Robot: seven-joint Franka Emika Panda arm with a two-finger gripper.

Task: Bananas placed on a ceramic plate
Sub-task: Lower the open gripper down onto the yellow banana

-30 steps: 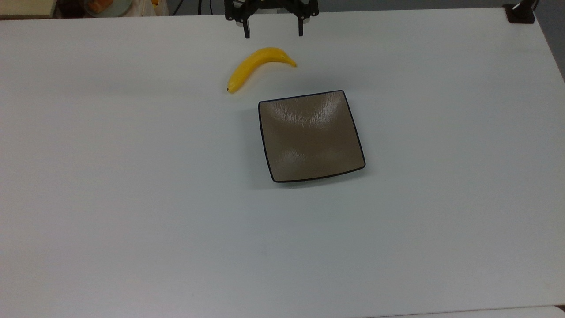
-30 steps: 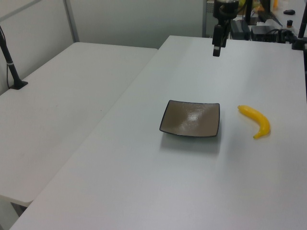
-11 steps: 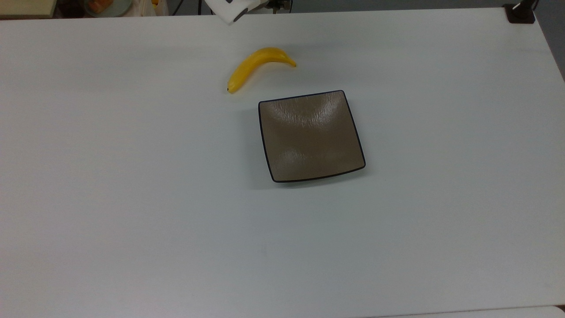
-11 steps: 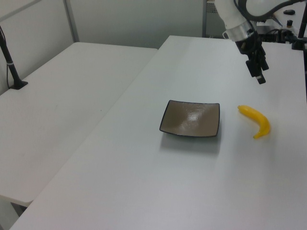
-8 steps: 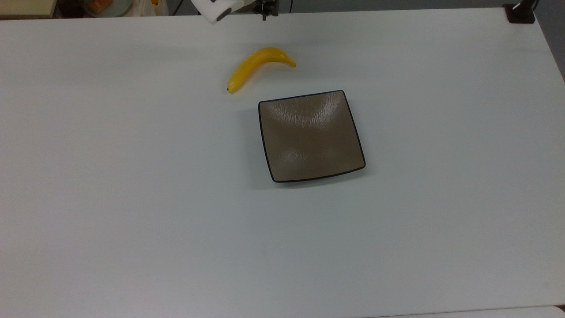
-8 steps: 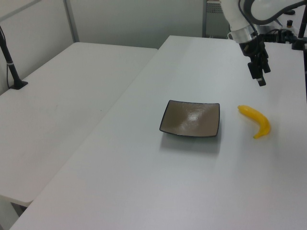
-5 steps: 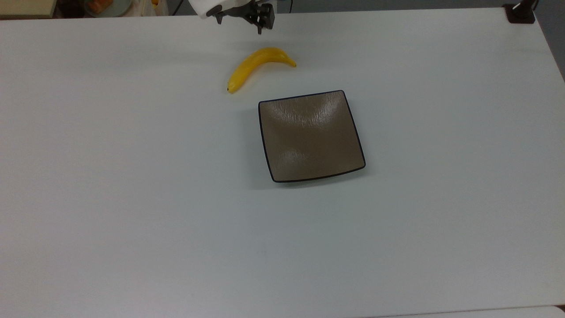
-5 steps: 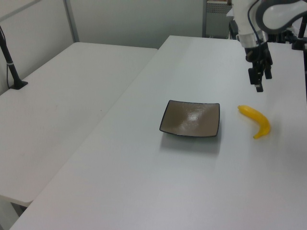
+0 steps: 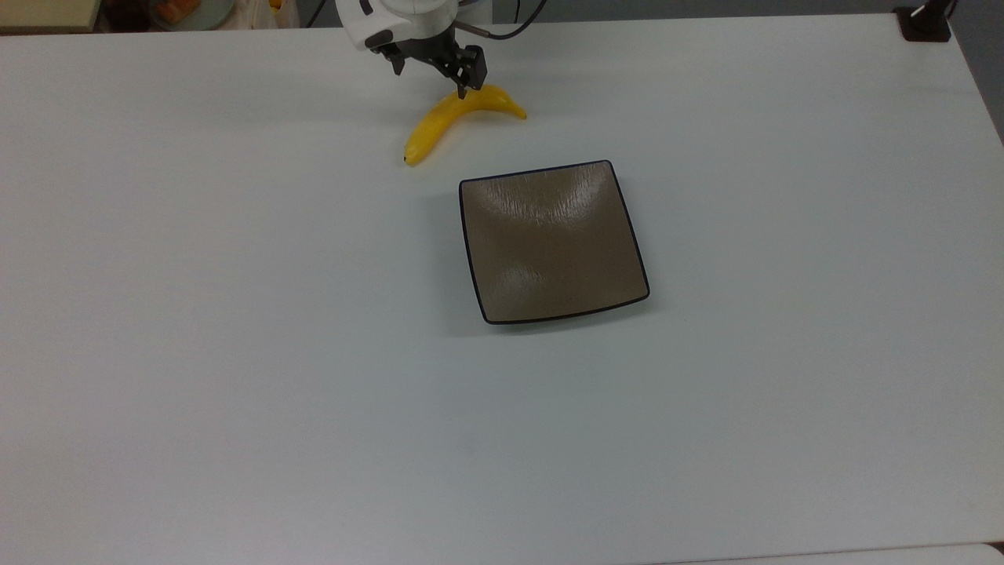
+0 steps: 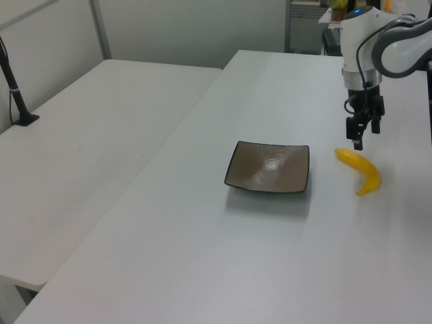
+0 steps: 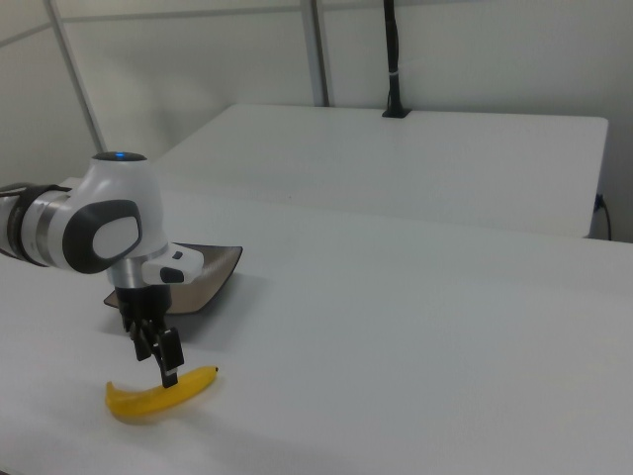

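Yellow banana [image 9: 453, 119] lies on the white table [image 9: 235, 353], off the ceramic plate [image 9: 553, 243] and just beyond the plate's upper-left corner in the top view; the two are apart. Its long axis runs diagonally in the top view, blunt end lower-left, thin stem end upper-right. Gripper [image 9: 464, 85] hangs directly over the fruit's arched middle, close above it, nothing held; its fingers are wide apart. In the left view the gripper [image 10: 358, 140] hangs above the banana [image 10: 361, 169] end nearest the plate [image 10: 268, 167]. Judged next: descend and grasp across the short axis.
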